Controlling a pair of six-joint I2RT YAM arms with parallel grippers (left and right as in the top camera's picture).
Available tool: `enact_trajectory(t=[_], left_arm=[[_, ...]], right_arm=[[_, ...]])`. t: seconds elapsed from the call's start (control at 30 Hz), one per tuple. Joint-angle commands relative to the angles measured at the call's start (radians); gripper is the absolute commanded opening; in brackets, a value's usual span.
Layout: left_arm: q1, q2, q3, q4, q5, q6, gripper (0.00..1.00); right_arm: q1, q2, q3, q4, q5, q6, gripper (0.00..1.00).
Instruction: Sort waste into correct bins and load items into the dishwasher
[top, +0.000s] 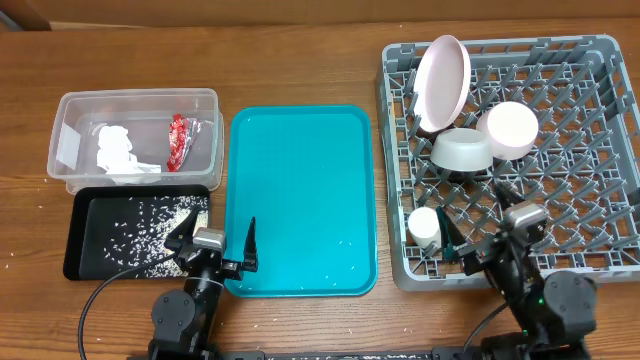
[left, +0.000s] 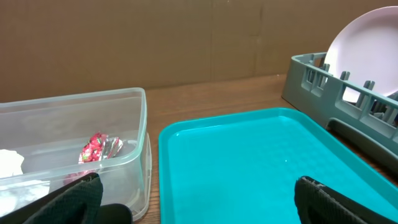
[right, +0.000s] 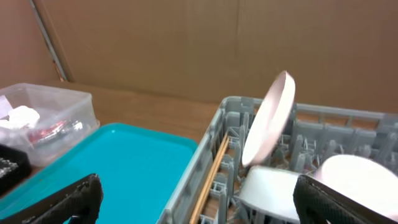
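The grey dishwasher rack holds the pale pink plate on edge, the grey bowl, the pink bowl upside down and the white cup. A chopstick lies inside the rack's left wall. The clear tub holds the red-and-white wrapper and the white napkin. The black tray holds rice grains. My left gripper is open and empty at the teal tray's near left corner. My right gripper is open and empty over the rack's near edge.
The teal serving tray lies between the tub and the rack, with a few stray rice grains on it. The tub shows in the left wrist view, and the rack's wall at its right.
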Motion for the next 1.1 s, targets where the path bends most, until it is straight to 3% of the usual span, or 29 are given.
enact_trajectory(t=[0.0, 0.2, 0.37, 1.07], left_arm=[[0.005, -0.004, -0.003, -0.002, -0.003, -0.008, 1.00], [0.005, -0.004, -0.003, -0.002, -0.003, -0.008, 1.00], [0.005, -0.004, -0.003, -0.002, -0.003, -0.008, 1.00], [0.005, -0.004, -0.003, -0.002, -0.003, -0.008, 1.00]], right_arm=[[-0.019, -0.095, -0.137, 0.045, -0.013, 0.000, 1.00], [-0.038, -0.229, -0.280, 0.165, -0.013, 0.000, 1.00], [-0.044, -0.235, -0.364, 0.299, -0.011, 0.000, 1.00], [-0.045, -0.233, -0.360, 0.230, -0.009, 0.000, 1.00]])
